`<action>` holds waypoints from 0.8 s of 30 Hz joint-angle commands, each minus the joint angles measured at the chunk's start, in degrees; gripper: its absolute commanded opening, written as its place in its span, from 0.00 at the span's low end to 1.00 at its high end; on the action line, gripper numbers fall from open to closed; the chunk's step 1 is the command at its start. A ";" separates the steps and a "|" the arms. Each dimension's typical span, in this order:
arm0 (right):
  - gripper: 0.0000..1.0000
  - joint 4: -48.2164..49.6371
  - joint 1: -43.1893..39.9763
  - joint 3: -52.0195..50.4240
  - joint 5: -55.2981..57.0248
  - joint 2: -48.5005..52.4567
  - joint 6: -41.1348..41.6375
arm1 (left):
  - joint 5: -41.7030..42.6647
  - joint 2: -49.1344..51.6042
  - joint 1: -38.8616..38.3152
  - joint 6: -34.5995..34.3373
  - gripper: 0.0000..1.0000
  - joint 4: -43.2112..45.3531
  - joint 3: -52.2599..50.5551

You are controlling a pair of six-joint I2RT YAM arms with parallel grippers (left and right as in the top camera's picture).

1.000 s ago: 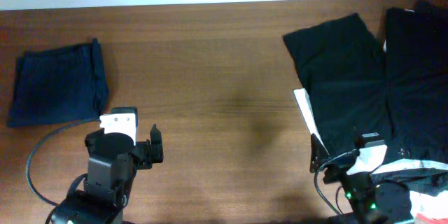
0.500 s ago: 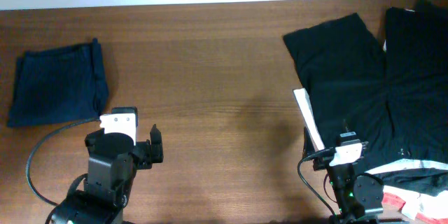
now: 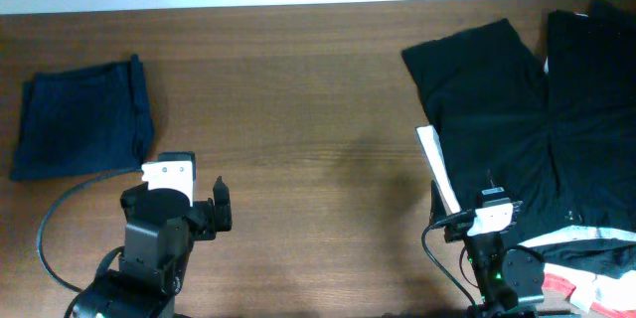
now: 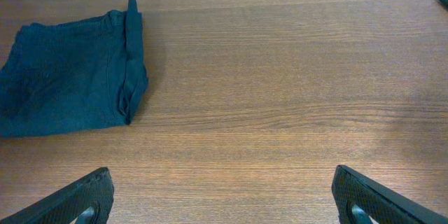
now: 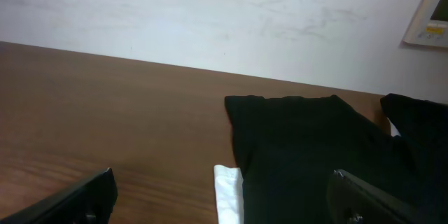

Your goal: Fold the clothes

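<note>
"While neither tool grips anything, what lies where?"

"A folded navy piece sits at ten o'clock on the table. Black garments are spread flat at two o'clock, with a white strip along their nine o'clock edge."

"And the tools?"

"The left tool has its fingers wide apart and empty. The right tool gapes the same way, with black cloth towards its one o'clock."

Cropped at right picture edge: black clothes; lower part covered by right arm near surface's front-right corner.
</note>
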 commanded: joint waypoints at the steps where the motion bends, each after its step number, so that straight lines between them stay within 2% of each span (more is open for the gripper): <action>1: 0.99 -0.33 -0.42 -0.26 -0.15 -0.52 -0.42 | -0.59 -0.28 0.04 0.74 0.99 0.07 -0.15; 9: 0.99 -0.33 -0.44 -0.26 -0.15 -0.52 -0.42 | -1.99 -1.07 0.33 1.01 0.99 -0.83 -0.17; 11: 0.99 -0.33 -0.42 -0.26 -0.15 -0.52 -0.42 | -2.82 -4.07 3.61 0.94 0.99 -1.38 -1.31; 13: 0.99 -0.33 -0.42 -0.26 -0.15 -0.52 -0.42 | 0.50 -9.57 8.79 0.96 0.99 0.57 -5.86; 16: 0.99 -0.33 -0.44 -0.26 -0.15 -0.52 -0.42 | 4.37 -19.98 14.36 0.98 0.99 8.50 -17.55; 20: 0.99 -0.33 -0.42 -0.26 -0.15 -0.52 -0.42 | 10.25 -34.56 16.85 0.98 0.99 29.40 -37.68; 24: 0.99 -0.33 -0.42 -0.26 -0.15 -0.55 -0.42 | 14.23 -39.34 17.81 1.14 0.99 47.45 -49.33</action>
